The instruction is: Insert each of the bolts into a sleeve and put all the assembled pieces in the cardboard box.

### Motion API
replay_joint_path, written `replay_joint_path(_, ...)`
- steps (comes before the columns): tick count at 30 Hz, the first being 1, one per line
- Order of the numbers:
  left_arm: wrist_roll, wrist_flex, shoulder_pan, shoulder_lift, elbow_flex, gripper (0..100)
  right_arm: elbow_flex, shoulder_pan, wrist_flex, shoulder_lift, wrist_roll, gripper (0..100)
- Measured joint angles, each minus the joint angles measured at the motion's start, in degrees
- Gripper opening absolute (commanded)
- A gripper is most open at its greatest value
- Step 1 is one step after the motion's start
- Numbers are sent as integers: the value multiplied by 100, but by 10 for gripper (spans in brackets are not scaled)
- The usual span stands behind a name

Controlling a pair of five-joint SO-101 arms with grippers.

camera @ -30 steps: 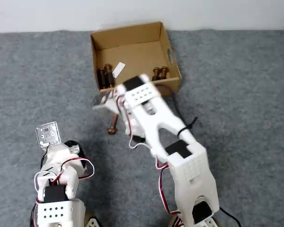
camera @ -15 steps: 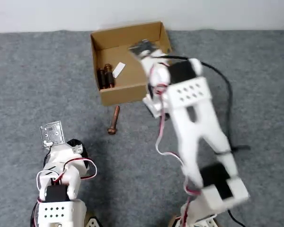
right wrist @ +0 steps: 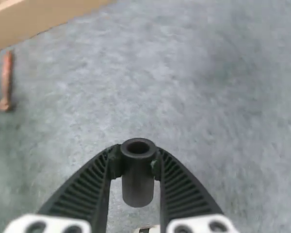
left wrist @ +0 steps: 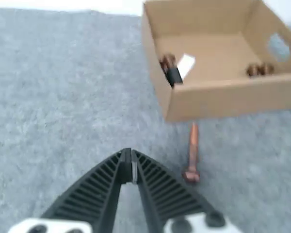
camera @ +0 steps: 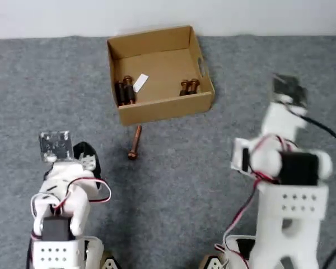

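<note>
The cardboard box (camera: pixel 162 64) stands at the back of the grey carpet, with assembled bolt-and-sleeve pieces at its left wall (camera: pixel 124 91) and near its right wall (camera: pixel 189 86). One copper bolt (camera: pixel 135 142) lies on the carpet just in front of the box. My left gripper (left wrist: pixel 127 164) is shut and holds nothing, low over the carpet a short way before the bolt (left wrist: pixel 191 153) and the box (left wrist: pixel 233 99). My right gripper (right wrist: pixel 136 156) is shut on a black sleeve (right wrist: pixel 137 183), held over bare carpet to the right, with the bolt (right wrist: pixel 6 80) far off.
A white slip (camera: pixel 140 82) lies inside the box beside the left pieces. The box has a hand slot in its right wall (camera: pixel 201 65). The right arm's body (camera: pixel 285 168) stands tall at the right. Open carpet stretches between the arms.
The right arm has swung away from the box's front, across to the right and back toward its base. The left arm has shifted slightly left and forward. The bolt has stayed put.
</note>
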Motion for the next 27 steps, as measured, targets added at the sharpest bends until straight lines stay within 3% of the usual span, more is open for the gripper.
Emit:
replay_joint_path(8, -26, 501, 387, 2971, -1996, 19, 888, 1037, 0, -905, -70, 8)
replay_joint_path(12, -26, 580, 413, 4369, -2760, 137, 1090, 1345, 0, -1336, -70, 8)
replay_joint_path(16, 0, 941, 413, 5556, -3481, 209, 1336, 1433, 0, -1767, -70, 8)
replay_joint_path(27, 149, 1600, 413, 8237, -5714, 211, 1547, 1433, 0, -2312, -70, 8)
